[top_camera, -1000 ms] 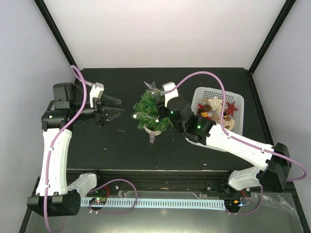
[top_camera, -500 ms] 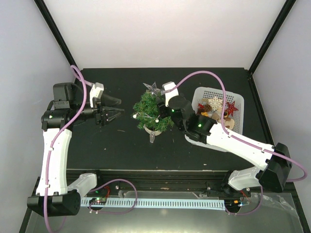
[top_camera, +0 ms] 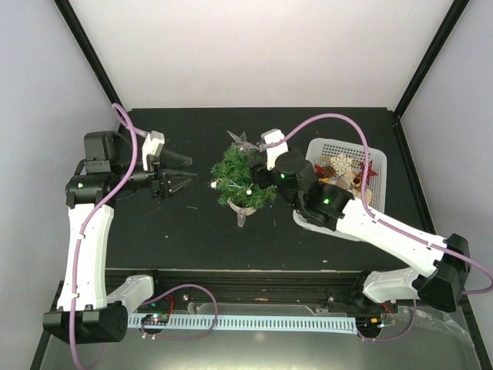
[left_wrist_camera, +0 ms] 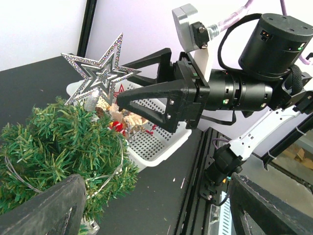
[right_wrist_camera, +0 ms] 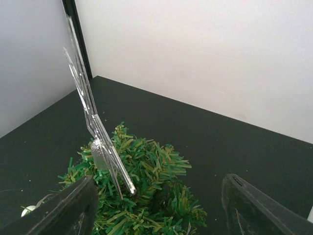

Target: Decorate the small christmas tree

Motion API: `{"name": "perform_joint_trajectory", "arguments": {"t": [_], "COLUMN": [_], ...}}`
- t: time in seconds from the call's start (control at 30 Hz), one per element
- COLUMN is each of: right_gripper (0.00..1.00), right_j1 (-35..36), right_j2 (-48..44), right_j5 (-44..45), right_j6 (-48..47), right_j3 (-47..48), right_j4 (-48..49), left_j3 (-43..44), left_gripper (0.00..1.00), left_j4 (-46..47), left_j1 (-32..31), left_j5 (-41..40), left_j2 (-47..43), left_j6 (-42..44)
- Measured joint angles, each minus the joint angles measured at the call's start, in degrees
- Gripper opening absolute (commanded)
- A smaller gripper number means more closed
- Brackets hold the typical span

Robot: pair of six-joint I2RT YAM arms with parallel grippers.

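Green tree point(top_camera: 243, 181) stands upright just ahead of the right gripper point(left_wrist_camera: 121, 83), jaws apart beside the star point(left_wrist_camera: 100, 73); left gripper point(top_camera: 185, 179), also apart, hangs farther off.

The small christmas tree point(top_camera: 245, 183) has bristly, matt dark-green plastic needles threaded with thin, shiny wire. Its star topper point(left_wrist_camera: 99, 73) is rough, sparkling silver glitter on the face and clear, glossy plastic along the edge. To the right, the basket point(top_camera: 322, 150) is smooth white perforated plastic. The table point(top_camera: 192, 231) is matt black.
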Motion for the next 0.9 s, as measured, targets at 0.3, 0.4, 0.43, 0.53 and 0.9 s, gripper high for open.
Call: {"name": "perform_joint_trajectory", "arguments": {"t": [0.3,0.4,0.43,0.53,0.9], "right_gripper": [0.71,0.70,0.70,0.68,0.39], "right_j1": [0.0,0.0,-0.1,-0.3,-2.5], "right_j2": [-0.8,-0.8,-0.8,-0.8,3.1], "right_j5": [-1.4,-2.2,-2.4,-3.4,-8.0], "right_j6": [-2.4,-3.2,-3.5,-4.2,-5.2], "right_j3": [2.8,4.1,4.6,6.3,10.8], "right_j4": [0.0,0.0,0.0,0.0,-0.2], "left_j3": [0.0,0.0,0.0,0.0,0.0], "left_gripper": [0.80,0.80,0.80,0.80,0.80], "left_j4": [0.0,0.0,0.0,0.0,0.0], "left_j1": [0.0,0.0,0.0,0.0,0.4], "left_j5": [0.0,0.1,0.1,0.1,0.2], "left_j2": [0.0,0.0,0.0,0.0,0.0], "left_j6": [0.0,0.0,0.0,0.0,0.0]}}
